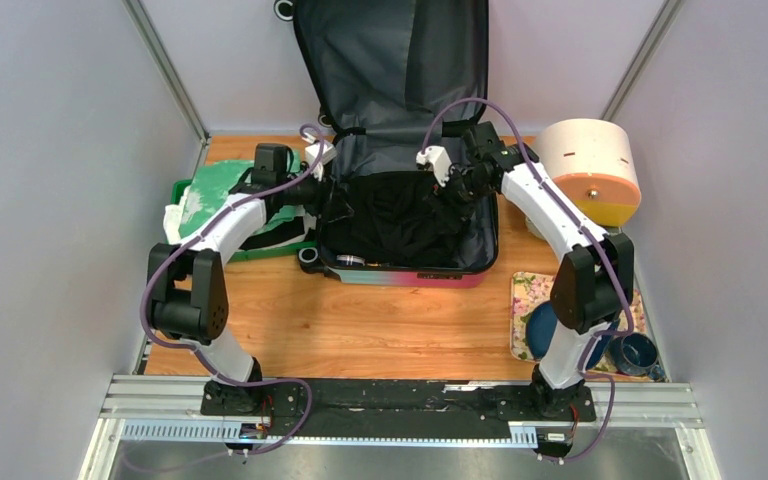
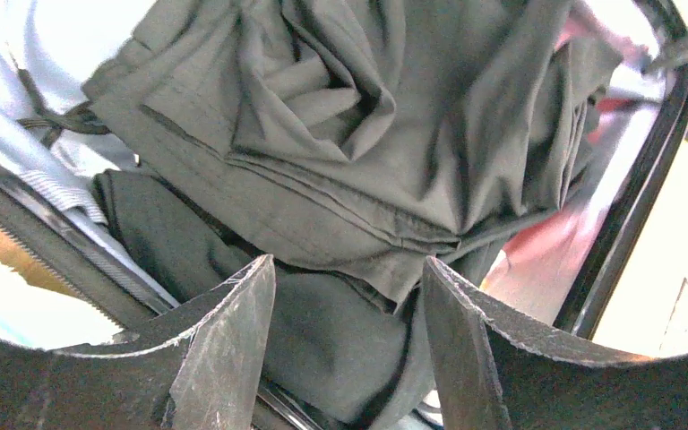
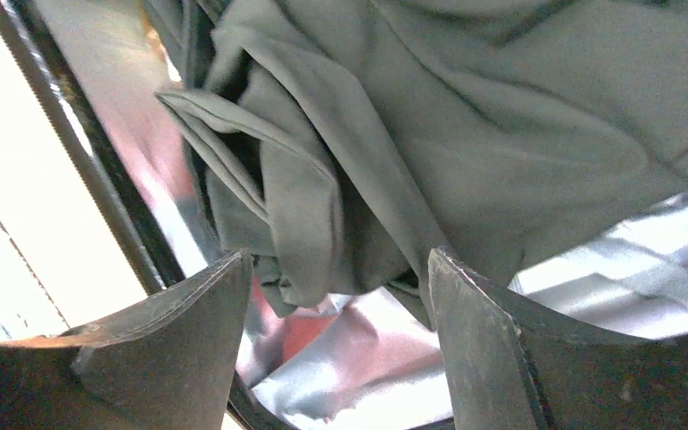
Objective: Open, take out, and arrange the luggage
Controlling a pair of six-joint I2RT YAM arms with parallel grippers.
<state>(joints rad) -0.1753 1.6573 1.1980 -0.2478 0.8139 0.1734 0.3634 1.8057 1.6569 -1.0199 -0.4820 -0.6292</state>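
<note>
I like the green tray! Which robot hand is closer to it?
Left. The left gripper is at the left edge of the suitcase, on the side next to the green tray. The right gripper is over the suitcase's right side, farther from the tray.

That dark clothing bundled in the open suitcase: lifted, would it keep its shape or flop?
Probably flop: the dark clothing lies in soft folds, so it would likely drape and unfold. It looks thin, so likely light. Hanging ends might catch on the luggage rim.
</note>
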